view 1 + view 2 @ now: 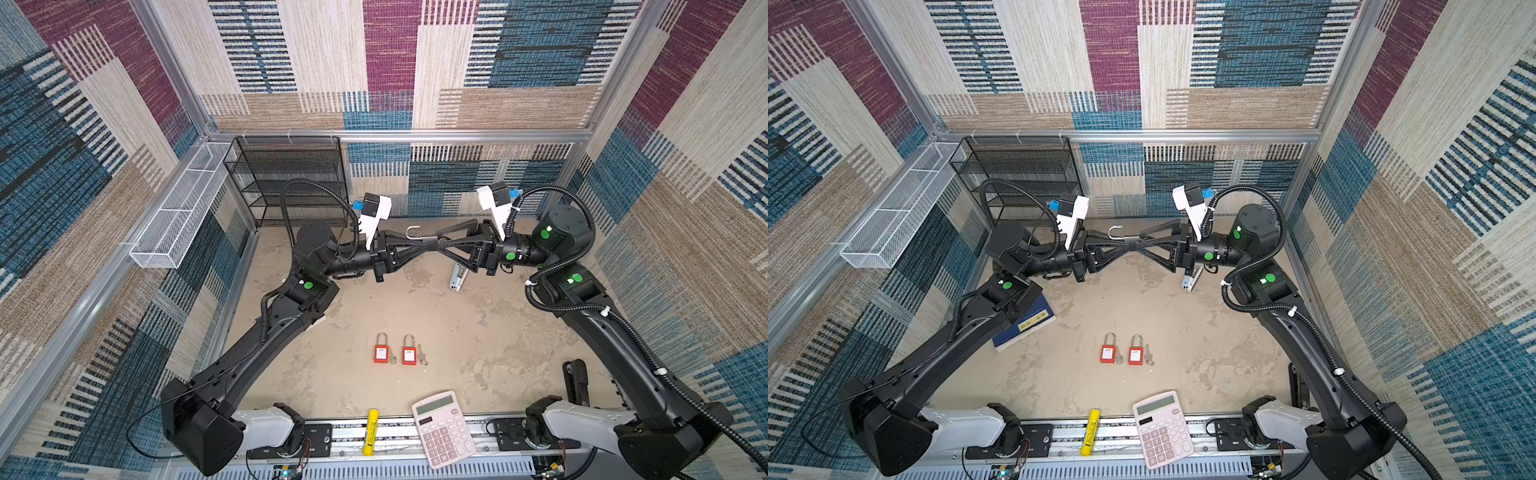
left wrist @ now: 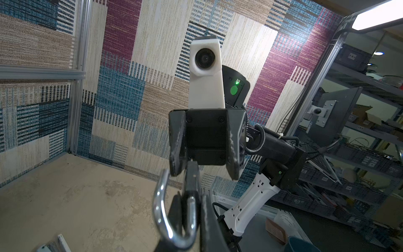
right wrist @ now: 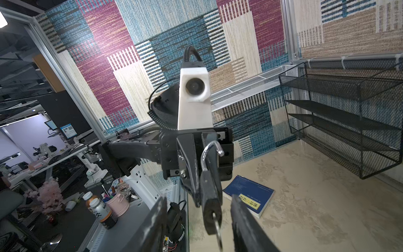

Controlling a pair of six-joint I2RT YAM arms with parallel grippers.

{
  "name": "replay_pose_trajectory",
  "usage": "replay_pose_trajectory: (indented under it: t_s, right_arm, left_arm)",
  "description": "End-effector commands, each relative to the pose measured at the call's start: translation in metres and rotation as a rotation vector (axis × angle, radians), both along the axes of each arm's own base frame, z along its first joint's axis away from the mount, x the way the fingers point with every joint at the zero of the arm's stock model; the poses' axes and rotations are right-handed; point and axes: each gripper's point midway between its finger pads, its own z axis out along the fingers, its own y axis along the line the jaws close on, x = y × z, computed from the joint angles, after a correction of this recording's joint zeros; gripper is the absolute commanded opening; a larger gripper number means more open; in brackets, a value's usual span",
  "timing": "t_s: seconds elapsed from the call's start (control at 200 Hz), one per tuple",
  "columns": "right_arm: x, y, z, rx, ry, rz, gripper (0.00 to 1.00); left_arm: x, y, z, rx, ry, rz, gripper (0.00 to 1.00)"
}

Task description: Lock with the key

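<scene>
A black padlock [image 3: 210, 196] with its silver shackle [image 2: 160, 209] swung open hangs in mid-air at the back middle of the table. My left gripper [image 2: 192, 207] is shut on the padlock body, seen in both top views [image 1: 428, 244] [image 1: 1133, 245]. A silver key [image 3: 218, 231] sticks out of the keyhole at the padlock's end. My right gripper [image 3: 199, 207] faces the left one tip to tip [image 1: 442, 245]. Its fingers [image 3: 246, 222] stand apart on either side of the key and do not touch it.
Two red padlocks [image 1: 381, 353] [image 1: 409, 355], each with a key beside it, lie mid-table. A calculator [image 1: 442, 428] and a yellow tube [image 1: 370, 432] sit at the front edge. A stapler [image 1: 457, 278], a blue book [image 1: 1025, 324], a black mesh shelf [image 1: 291, 178] and a white basket [image 1: 178, 208] are also here.
</scene>
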Motion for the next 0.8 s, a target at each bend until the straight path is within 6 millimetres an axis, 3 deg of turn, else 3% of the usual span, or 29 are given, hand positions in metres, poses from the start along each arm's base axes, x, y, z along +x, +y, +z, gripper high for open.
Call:
replay_pose_trajectory:
  t_s: [0.0,0.791]
  right_arm:
    - [-0.002,0.002,0.003,0.004,0.001,0.018,0.45]
    - [-0.001,0.011,-0.011,-0.016,0.03,0.056,0.25]
  left_arm:
    - [-0.006,0.003,0.01,-0.03,-0.044,-0.011,0.0]
    - [-0.004,0.001,0.007,-0.03,-0.03,-0.015,0.0]
